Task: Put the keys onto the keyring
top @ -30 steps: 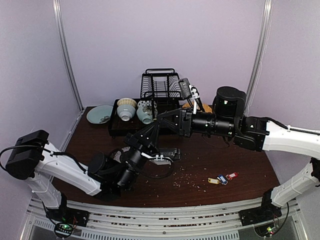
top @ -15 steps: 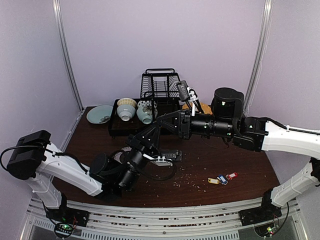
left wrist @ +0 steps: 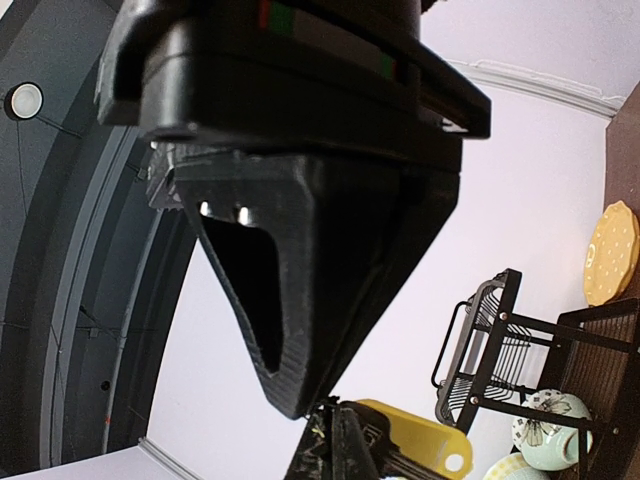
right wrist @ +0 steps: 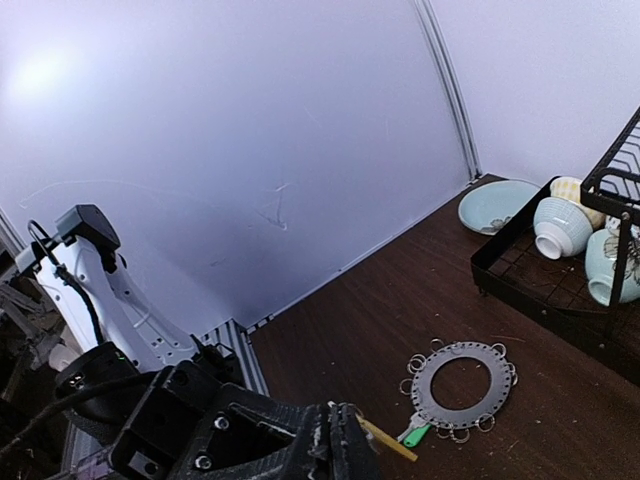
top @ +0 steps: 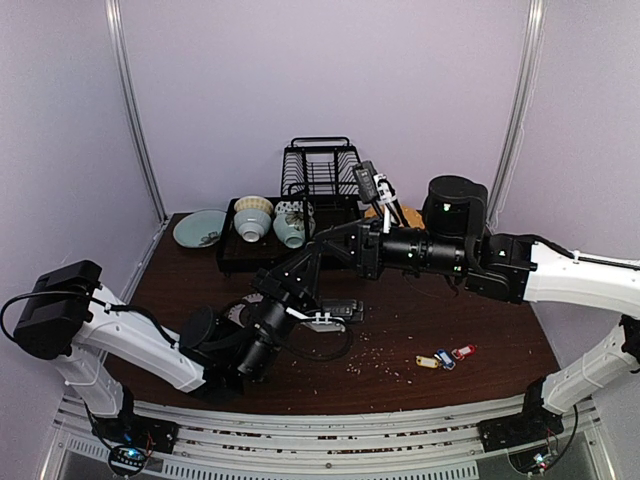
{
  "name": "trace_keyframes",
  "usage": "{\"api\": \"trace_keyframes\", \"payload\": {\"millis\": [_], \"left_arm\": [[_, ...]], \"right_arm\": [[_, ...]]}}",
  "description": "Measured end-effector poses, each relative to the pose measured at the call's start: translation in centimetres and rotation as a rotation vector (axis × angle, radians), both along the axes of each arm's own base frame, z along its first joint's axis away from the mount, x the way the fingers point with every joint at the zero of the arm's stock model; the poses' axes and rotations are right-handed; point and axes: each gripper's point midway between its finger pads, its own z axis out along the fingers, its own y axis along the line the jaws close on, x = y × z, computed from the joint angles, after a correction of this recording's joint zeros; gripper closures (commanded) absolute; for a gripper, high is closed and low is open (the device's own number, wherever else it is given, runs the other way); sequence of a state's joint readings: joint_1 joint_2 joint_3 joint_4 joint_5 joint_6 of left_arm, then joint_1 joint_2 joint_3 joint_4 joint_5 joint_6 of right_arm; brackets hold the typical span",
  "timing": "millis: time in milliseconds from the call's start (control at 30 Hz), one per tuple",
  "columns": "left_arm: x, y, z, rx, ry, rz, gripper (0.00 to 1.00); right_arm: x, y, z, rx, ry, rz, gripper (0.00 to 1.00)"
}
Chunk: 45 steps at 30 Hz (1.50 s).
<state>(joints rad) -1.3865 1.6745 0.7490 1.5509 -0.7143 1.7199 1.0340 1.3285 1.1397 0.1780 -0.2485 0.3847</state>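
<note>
My right gripper [top: 324, 236] is held in the air over the table's middle, shut on a yellow-tagged key [left wrist: 425, 447]. The tag shows edge-on at its fingertips in the right wrist view [right wrist: 390, 441]. My left gripper [top: 303, 262] reaches up to meet it. Its jaws are closed, their tip [left wrist: 292, 408] pinching the key's metal end. The keyring [right wrist: 421, 388] lies flat on the table with a green-tagged key [right wrist: 420, 432] at its near edge. In the top view my left arm mostly hides it. Three more keys [top: 443, 358], tagged yellow, blue and red, lie at the front right.
A black tray [top: 228, 262] with bowls, a teal plate [top: 198, 228] and a wire dish rack [top: 320, 170] stand at the back. An orange plate [left wrist: 610, 250] lies to the right of the rack. Crumbs [top: 380, 350] are scattered on the table's front middle.
My right arm has shifted slightly to the left in the first half second. Both grippers stay closed together at the key.
</note>
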Motion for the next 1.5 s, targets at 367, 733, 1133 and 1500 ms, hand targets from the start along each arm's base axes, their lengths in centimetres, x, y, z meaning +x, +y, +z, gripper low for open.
{"api": "trace_keyframes", "payload": {"millis": [367,733,1133,1500], "left_arm": [[0.0,0.0,0.1,-0.003,0.000,-0.001,1.00],[-0.2,-0.3,0.0,-0.017,0.005,-0.028,0.63],[-1.0,3.3,1.6,-0.310,0.201,-0.232,0.44],[-1.1,3.6,8.6,-0.517,0.736,-0.893,0.65]], "right_arm": [[0.1,-0.3,-0.2,-0.001,-0.012,-0.003,1.00],[0.5,-1.1,0.3,0.051,-0.022,-0.009,1.00],[1.0,-1.8,0.0,0.074,-0.058,0.026,1.00],[-1.4,-1.7,2.2,0.151,-0.158,0.156,1.00]]}}
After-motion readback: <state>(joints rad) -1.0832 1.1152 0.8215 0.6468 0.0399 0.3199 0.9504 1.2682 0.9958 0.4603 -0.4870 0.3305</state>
